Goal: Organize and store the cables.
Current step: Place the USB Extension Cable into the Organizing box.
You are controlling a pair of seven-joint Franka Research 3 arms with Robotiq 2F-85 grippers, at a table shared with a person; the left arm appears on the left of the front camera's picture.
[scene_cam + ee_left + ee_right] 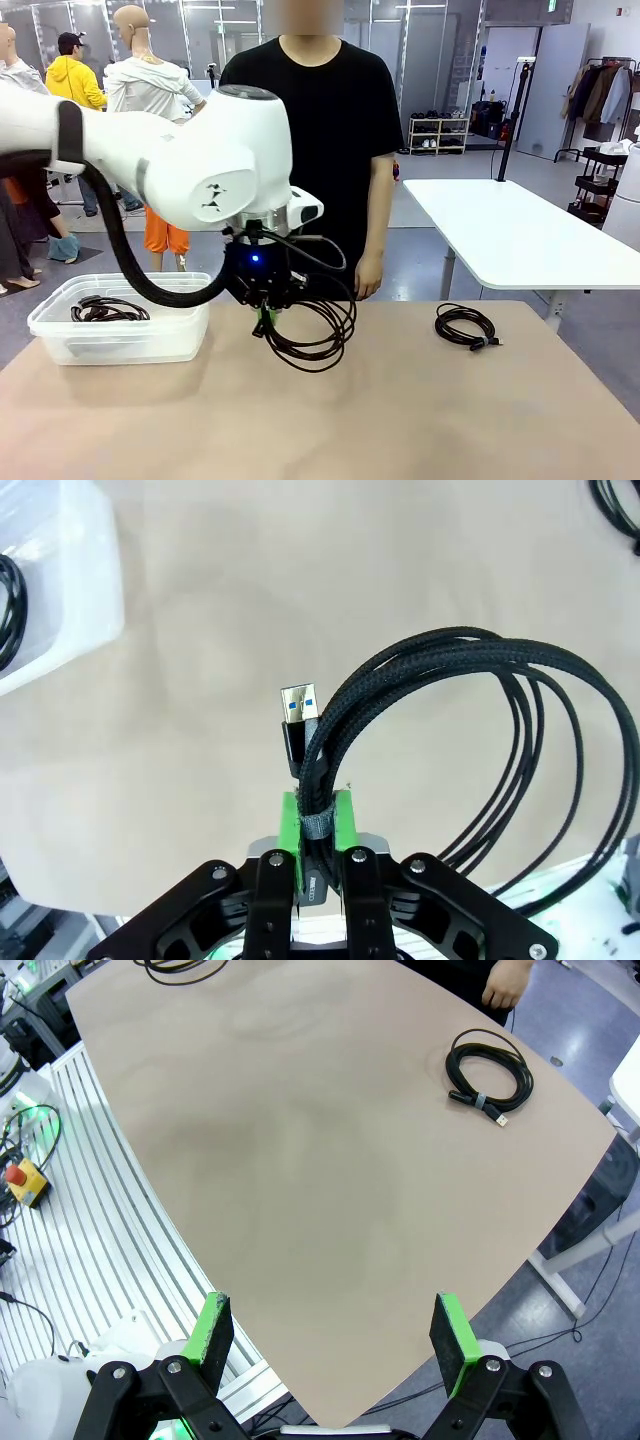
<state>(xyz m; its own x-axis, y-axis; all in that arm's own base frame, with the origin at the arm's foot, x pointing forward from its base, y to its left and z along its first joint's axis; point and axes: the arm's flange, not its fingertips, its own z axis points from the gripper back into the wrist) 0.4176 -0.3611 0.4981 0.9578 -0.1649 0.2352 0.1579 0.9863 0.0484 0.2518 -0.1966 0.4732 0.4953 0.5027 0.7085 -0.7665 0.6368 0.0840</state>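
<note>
The table's (400, 420) far left edge holds a clear bin (130, 345) with one coiled cable (108, 310) inside. A second coil (466, 326) lies by the far right edge. The left gripper (265, 322) pinches a third coil (315, 340) above the middle; its wrist view shows a silver plug (299, 705). The right gripper (335, 1325) gapes wide, holding nothing.

The coiled cable (440, 640) has a braided textile sheath and a bright metal USB plug (299, 703). The storage bin (120, 345) is smooth translucent plastic. The tabletop (400, 420) is matt.
</note>
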